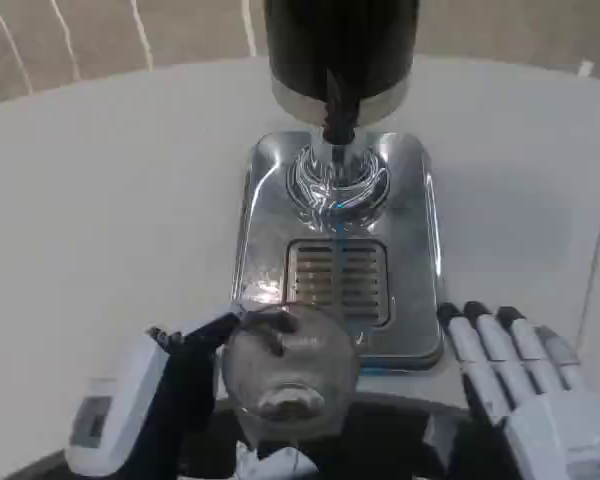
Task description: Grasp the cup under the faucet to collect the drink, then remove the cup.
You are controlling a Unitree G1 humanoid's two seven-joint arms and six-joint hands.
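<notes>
Cup (290, 372) held by left robot hand (165, 400) | right robot hand (525, 385) spread

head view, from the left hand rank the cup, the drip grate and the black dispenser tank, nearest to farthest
1. The clear cup: in the grip of the left hand, at the picture's bottom centre.
2. The drip grate: just beyond the cup, set in the steel base.
3. The black dispenser tank: farthest, at the top, above the faucet.
</notes>
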